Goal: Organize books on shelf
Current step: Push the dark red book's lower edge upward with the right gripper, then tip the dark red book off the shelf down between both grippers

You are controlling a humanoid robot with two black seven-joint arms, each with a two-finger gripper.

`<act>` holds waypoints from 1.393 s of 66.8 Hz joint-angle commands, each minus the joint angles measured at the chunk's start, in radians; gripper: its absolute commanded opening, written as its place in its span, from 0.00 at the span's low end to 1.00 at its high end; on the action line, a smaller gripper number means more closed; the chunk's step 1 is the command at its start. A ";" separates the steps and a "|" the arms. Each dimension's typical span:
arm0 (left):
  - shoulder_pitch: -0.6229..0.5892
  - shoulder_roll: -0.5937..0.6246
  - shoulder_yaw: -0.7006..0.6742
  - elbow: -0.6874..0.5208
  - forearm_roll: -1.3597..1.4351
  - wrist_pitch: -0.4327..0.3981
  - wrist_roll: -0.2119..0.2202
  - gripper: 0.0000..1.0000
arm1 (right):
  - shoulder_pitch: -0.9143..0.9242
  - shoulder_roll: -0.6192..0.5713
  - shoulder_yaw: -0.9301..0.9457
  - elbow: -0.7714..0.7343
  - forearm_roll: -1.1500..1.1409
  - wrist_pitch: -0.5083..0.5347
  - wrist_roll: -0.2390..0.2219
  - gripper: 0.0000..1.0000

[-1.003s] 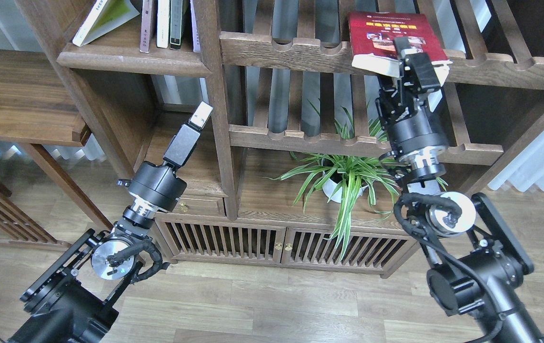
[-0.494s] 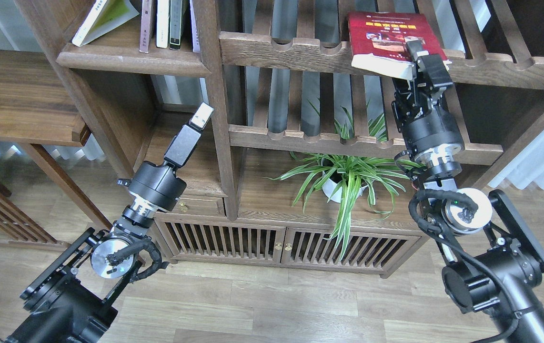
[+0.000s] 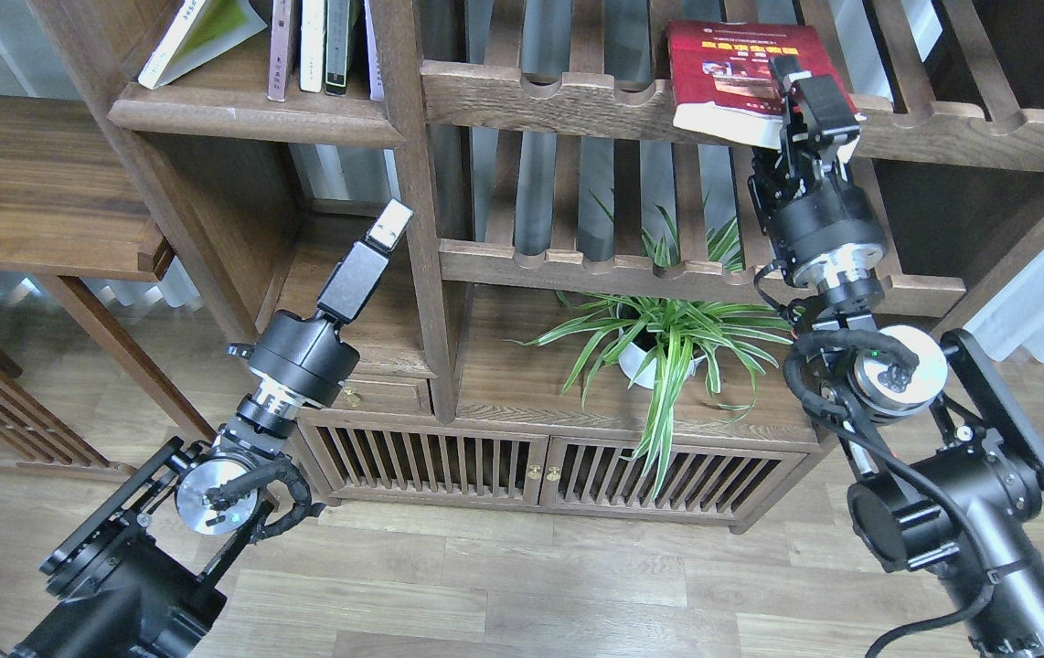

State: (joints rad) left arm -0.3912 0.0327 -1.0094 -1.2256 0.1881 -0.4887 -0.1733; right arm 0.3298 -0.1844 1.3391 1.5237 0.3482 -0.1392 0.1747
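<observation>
A red book point(image 3: 732, 64) lies flat on the slatted upper rack point(image 3: 577, 100), its near edge hanging over the front rail. My right gripper point(image 3: 805, 91) is at the book's near right corner. One finger point(image 3: 787, 71) lies over the cover and the other side sits beside and below the edge, so the jaws straddle the book. Several books point(image 3: 312, 46) stand on the upper left shelf point(image 3: 257, 114), and a green-and-white one point(image 3: 197, 37) leans there. My left gripper point(image 3: 388, 224) is raised beside the shelf post, seen edge-on and holding nothing.
A potted spider plant point(image 3: 664, 347) stands on the lower shelf under my right arm. The vertical post point(image 3: 417, 228) is just right of my left gripper. A cabinet with slatted doors point(image 3: 540, 471) is below. A wooden side table point(image 3: 37, 201) is at the left.
My right gripper has moved right along the red book's near edge. The book has stayed in place. The left arm has barely moved.
</observation>
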 commanded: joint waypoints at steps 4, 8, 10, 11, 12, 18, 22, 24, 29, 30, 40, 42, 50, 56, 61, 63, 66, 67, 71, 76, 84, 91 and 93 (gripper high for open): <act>0.000 0.001 0.000 0.000 -0.001 0.000 0.000 1.00 | 0.000 -0.026 0.002 0.003 0.000 0.007 0.002 0.56; 0.000 0.001 0.000 0.000 -0.001 0.000 0.000 1.00 | 0.000 -0.035 0.002 0.003 0.000 0.009 0.002 0.53; 0.000 0.001 0.000 0.002 -0.001 0.000 0.000 1.00 | 0.002 -0.038 0.002 0.003 -0.002 0.007 0.002 0.51; 0.000 0.001 0.000 0.002 -0.001 0.000 0.000 1.00 | 0.002 -0.040 0.002 0.003 -0.002 0.006 0.003 0.51; 0.000 0.003 -0.001 0.002 -0.001 0.000 0.000 1.00 | 0.002 -0.043 0.002 0.003 -0.002 0.006 0.003 0.48; 0.000 0.001 -0.003 0.002 -0.001 0.000 0.000 1.00 | 0.000 -0.050 0.012 0.003 -0.002 0.013 0.009 0.37; 0.000 0.001 -0.003 0.002 -0.001 0.000 0.000 1.00 | -0.002 -0.050 0.025 0.003 -0.002 0.017 0.009 0.32; -0.002 0.001 -0.005 0.002 -0.001 0.000 0.000 1.00 | -0.003 -0.050 0.029 0.003 -0.002 0.024 0.009 0.28; -0.002 0.001 -0.011 0.003 -0.001 0.000 0.000 1.00 | -0.009 -0.049 0.029 0.003 -0.002 0.090 0.011 0.14; -0.002 0.001 -0.011 0.003 -0.001 0.000 0.000 1.00 | -0.009 -0.050 0.029 0.003 -0.002 0.105 0.011 0.11; -0.003 0.001 -0.014 0.005 -0.001 0.000 0.000 1.00 | -0.020 -0.049 0.018 -0.007 -0.005 0.233 0.011 0.04; -0.003 0.001 -0.015 0.005 -0.001 0.000 -0.002 1.00 | -0.021 -0.047 0.017 -0.008 -0.003 0.242 0.011 0.04; -0.003 -0.004 -0.015 0.005 -0.007 0.000 -0.002 1.00 | -0.040 -0.041 0.023 -0.007 -0.002 0.282 0.011 0.04; -0.003 -0.014 -0.018 0.005 -0.031 0.000 -0.014 1.00 | -0.078 -0.040 0.012 -0.007 0.000 0.397 0.008 0.04; -0.005 -0.019 -0.021 0.005 -0.088 0.000 -0.006 1.00 | -0.101 -0.041 0.003 -0.007 -0.002 0.477 0.003 0.04; -0.011 -0.019 -0.021 0.005 -0.114 0.000 -0.003 1.00 | -0.106 -0.040 -0.006 -0.007 -0.002 0.518 0.003 0.04; -0.020 -0.017 -0.021 0.005 -0.133 0.000 -0.003 1.00 | -0.110 -0.038 -0.017 -0.007 0.000 0.562 0.003 0.04; -0.028 -0.014 -0.023 0.005 -0.143 0.000 -0.003 1.00 | -0.113 -0.038 -0.027 -0.007 -0.002 0.601 0.003 0.04; -0.041 -0.013 -0.028 0.005 -0.154 0.000 -0.003 1.00 | -0.124 -0.038 -0.049 -0.007 -0.002 0.628 0.002 0.04; -0.064 -0.013 -0.037 0.003 -0.156 0.000 -0.003 1.00 | -0.138 -0.038 -0.083 -0.007 -0.002 0.628 0.002 0.04; -0.087 -0.013 -0.037 -0.002 -0.160 0.000 -0.003 1.00 | -0.163 -0.038 -0.103 -0.007 -0.002 0.628 0.000 0.04; -0.100 -0.008 -0.034 -0.011 -0.176 0.000 0.001 0.99 | -0.183 -0.038 -0.127 -0.007 -0.002 0.628 0.000 0.04; -0.103 -0.008 -0.031 -0.012 -0.182 0.000 0.008 0.99 | -0.187 -0.038 -0.138 -0.007 -0.002 0.628 0.000 0.04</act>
State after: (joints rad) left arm -0.4816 0.0214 -1.0459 -1.2305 0.0226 -0.4887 -0.1752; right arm 0.1604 -0.2223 1.2284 1.5173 0.3470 0.4886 0.1756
